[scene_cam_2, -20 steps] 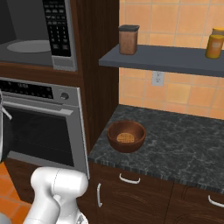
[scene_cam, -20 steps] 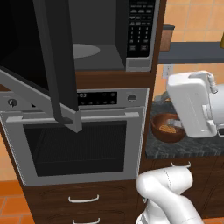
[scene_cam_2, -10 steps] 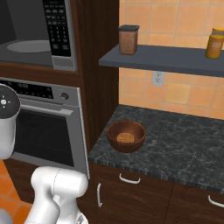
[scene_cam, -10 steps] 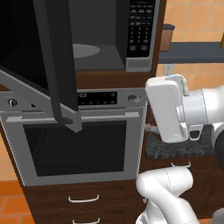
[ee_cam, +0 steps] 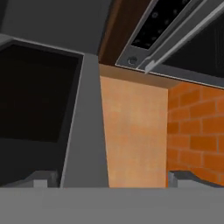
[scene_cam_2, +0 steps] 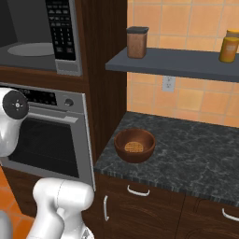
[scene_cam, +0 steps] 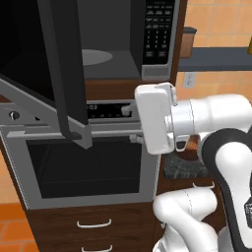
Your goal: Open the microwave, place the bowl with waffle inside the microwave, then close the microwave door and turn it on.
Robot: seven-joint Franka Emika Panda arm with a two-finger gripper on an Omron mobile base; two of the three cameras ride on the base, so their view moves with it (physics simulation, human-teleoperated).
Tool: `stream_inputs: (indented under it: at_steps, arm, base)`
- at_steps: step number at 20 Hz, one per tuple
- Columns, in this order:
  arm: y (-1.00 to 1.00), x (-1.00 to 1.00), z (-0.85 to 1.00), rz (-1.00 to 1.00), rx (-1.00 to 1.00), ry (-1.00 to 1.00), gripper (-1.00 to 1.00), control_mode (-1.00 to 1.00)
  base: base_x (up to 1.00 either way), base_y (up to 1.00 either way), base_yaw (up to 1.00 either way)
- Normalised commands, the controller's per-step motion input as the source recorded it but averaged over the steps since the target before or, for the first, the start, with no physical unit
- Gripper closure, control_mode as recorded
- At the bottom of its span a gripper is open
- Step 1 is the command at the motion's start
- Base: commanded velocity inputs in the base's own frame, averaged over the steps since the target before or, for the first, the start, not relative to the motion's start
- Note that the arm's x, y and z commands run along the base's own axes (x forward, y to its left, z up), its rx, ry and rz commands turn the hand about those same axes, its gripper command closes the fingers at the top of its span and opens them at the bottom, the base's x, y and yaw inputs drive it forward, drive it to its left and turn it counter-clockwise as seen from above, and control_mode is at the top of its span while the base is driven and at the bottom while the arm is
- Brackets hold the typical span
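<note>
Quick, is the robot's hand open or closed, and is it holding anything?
Gripper: open, holding nothing; its fingertips stand wide apart.

The microwave [scene_cam: 123,54] has a matt grey cavity, a smooth pale grey turntable plate [scene_cam: 96,57], and a glossy black keypad panel [scene_cam: 158,34] set in brushed silver trim. The microwave door [scene_cam: 49,64] is dark, glossy glass in a dull silver-grey metal frame. The wall oven [scene_cam: 83,157] below looks like satin steel with a black glass window. The cabinets [scene_cam_2: 140,205] are dark brown wood with visible grain and thin shiny metal pulls. The counter [scene_cam_2: 196,154] is speckled dark stone, faintly polished. The bowl with waffle [scene_cam_2: 135,145] looks like reddish-brown wood, smooth. The wall tiles [scene_cam_2: 186,98] are matt orange. The shelf [scene_cam_2: 172,60] is flat matt grey.
</note>
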Motion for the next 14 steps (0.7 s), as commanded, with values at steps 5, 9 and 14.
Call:
stream_inputs:
  at_steps: [5, 9, 14]
  arm:
    - [0.58, 0.13, 0.19, 0.11, 0.08, -0.04, -1.0, -1.0]
    - [0.71, 0.0, 0.46, 0.0, 0.02, 0.0, -1.0, -1.0]
    - [0.28, 0.14, 0.3, 0.03, 0.06, 0.0, -1.0, -1.0]
  base:
    - [0.0, 0.0, 0.0]
    - [0.0, 0.0, 0.0]
    - [0.0, 0.0, 0.0]
